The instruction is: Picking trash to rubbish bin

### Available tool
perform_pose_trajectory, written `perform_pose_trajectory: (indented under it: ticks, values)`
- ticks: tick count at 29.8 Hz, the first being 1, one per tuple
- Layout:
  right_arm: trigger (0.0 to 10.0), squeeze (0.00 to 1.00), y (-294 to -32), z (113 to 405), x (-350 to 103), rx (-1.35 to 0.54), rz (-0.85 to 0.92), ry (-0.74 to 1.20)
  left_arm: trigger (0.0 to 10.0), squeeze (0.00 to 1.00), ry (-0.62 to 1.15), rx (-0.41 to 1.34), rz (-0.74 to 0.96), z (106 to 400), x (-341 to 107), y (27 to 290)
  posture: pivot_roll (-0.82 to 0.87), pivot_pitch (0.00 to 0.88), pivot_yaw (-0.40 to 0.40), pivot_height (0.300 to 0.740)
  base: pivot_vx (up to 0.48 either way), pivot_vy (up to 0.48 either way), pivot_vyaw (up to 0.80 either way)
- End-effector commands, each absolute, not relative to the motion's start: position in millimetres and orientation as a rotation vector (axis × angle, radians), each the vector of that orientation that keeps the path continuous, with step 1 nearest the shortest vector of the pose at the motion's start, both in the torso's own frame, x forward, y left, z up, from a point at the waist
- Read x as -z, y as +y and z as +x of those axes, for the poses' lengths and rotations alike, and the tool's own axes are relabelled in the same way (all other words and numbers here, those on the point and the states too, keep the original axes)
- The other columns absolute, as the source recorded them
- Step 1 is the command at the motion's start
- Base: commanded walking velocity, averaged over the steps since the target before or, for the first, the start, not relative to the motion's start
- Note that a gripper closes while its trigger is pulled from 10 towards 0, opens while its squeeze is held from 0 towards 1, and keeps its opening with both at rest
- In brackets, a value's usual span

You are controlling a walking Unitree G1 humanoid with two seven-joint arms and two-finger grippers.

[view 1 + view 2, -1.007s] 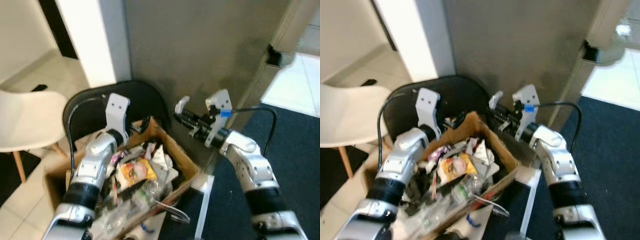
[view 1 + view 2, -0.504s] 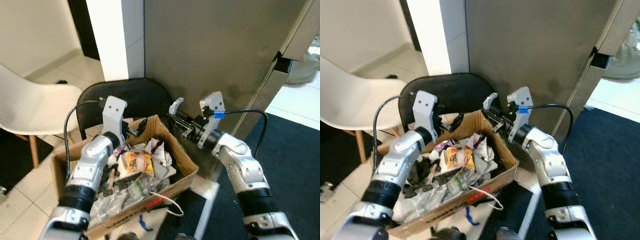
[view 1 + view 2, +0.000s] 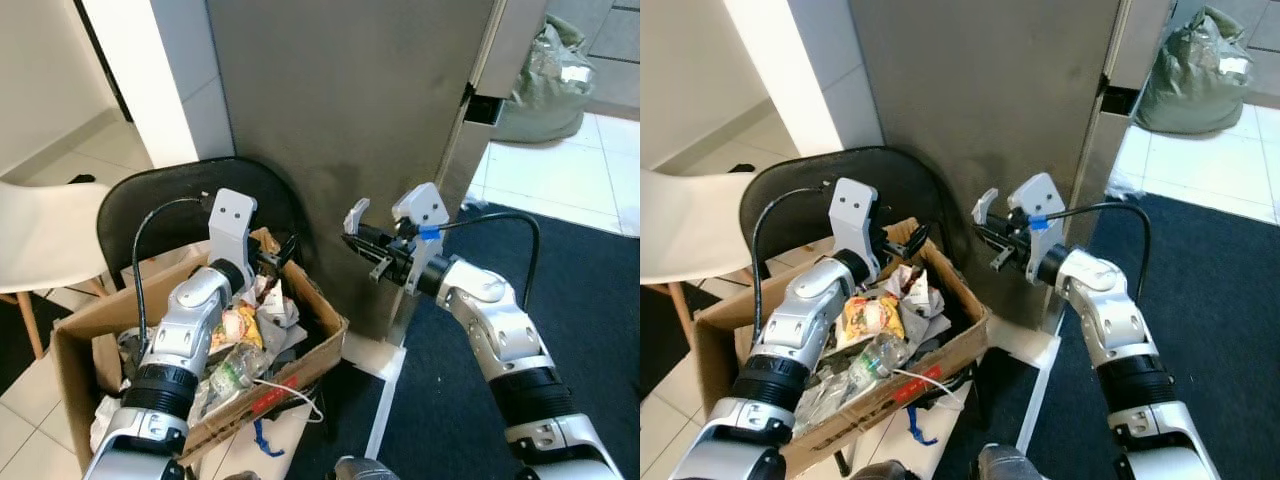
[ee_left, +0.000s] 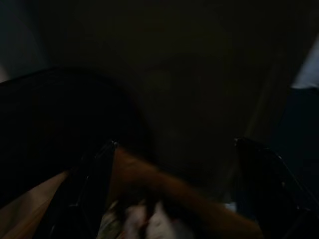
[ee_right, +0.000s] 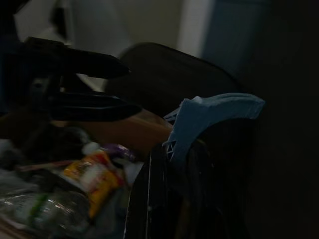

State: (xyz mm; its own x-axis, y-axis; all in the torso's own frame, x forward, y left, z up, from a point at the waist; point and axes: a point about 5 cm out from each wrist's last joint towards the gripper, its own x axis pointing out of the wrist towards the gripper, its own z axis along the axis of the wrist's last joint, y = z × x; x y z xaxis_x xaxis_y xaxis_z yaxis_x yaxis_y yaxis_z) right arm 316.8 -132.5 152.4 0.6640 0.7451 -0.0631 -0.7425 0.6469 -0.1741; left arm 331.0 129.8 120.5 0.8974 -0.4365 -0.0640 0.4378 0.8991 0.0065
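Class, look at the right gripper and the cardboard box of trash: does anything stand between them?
Nothing visible does. The right gripper hangs in open air beside the box, just off its far corner near the grey wall. The left gripper is over the trash.

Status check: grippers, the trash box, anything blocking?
Left gripper open over cardboard box rim. Right gripper raised beside grey wall panel; fingers unclear. Box full of trash, on black chair.
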Motion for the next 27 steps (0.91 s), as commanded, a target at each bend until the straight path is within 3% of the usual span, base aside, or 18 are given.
perform_pose_trajectory:
  ticks: [1, 6, 18, 27]
  values:
    - [10.0, 0.00, -124, 317, -159, -0.876, -0.229, -0.041, 10.0, 0.00, 0.083, 0.418, 0.025, 329, -117, 140, -0.05, 0.000, 0.020, 0.740, 0.000, 0.000, 0.78]
    - [10.0, 0.00, -124, 318, -159, -0.863, -0.258, -0.036, 10.0, 0.00, 0.087, 0.397, 0.028, 330, -116, 145, -0.05, 0.000, 0.020, 0.740, 0.000, 0.000, 0.78]
    - [10.0, 0.00, -126, 320, -159, -0.829, -0.251, -0.041, 10.0, 0.00, 0.093, 0.392, 0.037, 329, -116, 146, -0.06, 0.000, 0.021, 0.740, 0.000, 0.000, 0.00]
    - [10.0, 0.00, -120, 324, -162, -0.834, -0.351, 0.021, 10.0, 0.00, 0.118, 0.337, 0.068, 328, -115, 163, -0.04, 0.000, 0.018, 0.740, 0.000, 0.000, 0.00]
